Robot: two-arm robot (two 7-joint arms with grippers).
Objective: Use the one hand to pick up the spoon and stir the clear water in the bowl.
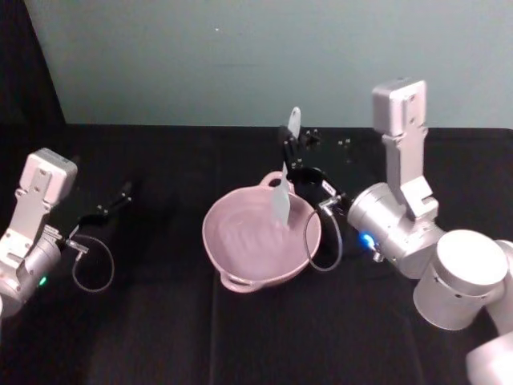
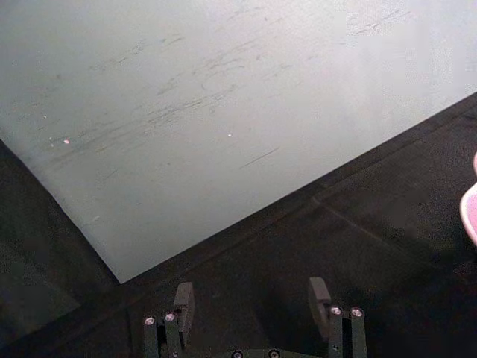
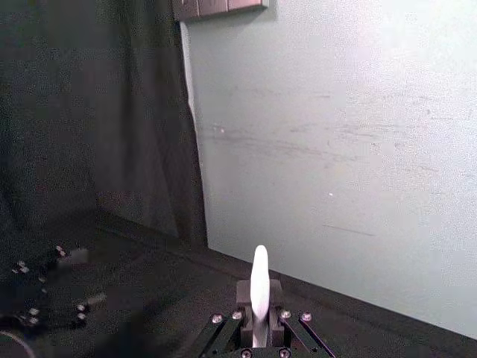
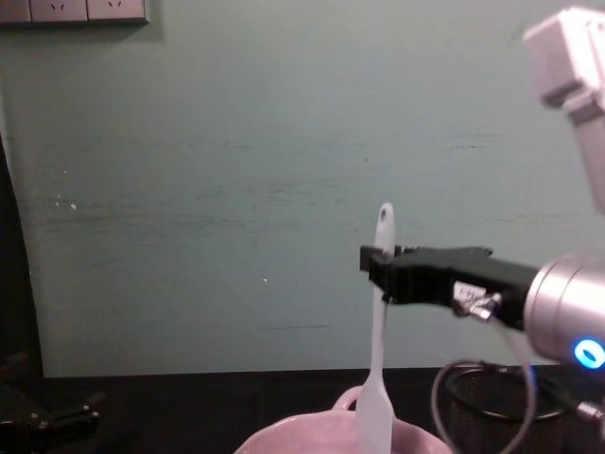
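Hanging nearly upright, the spoon is being gripped by the right hand, with the jaws being pressed shut on the slim shaft a little under the holed handle end. That rounded end is being shown standing just above the jaws, while the wide scoop end is being lowered well below them, inside the rim of the bowl on its far side. The bowl is being carried by the black tabletop directly beneath the jaws. Faint ripples are being seen on the water beside the scoop. The left hand is being parked well apart from the bowl, its jaws being held apart on nothing.
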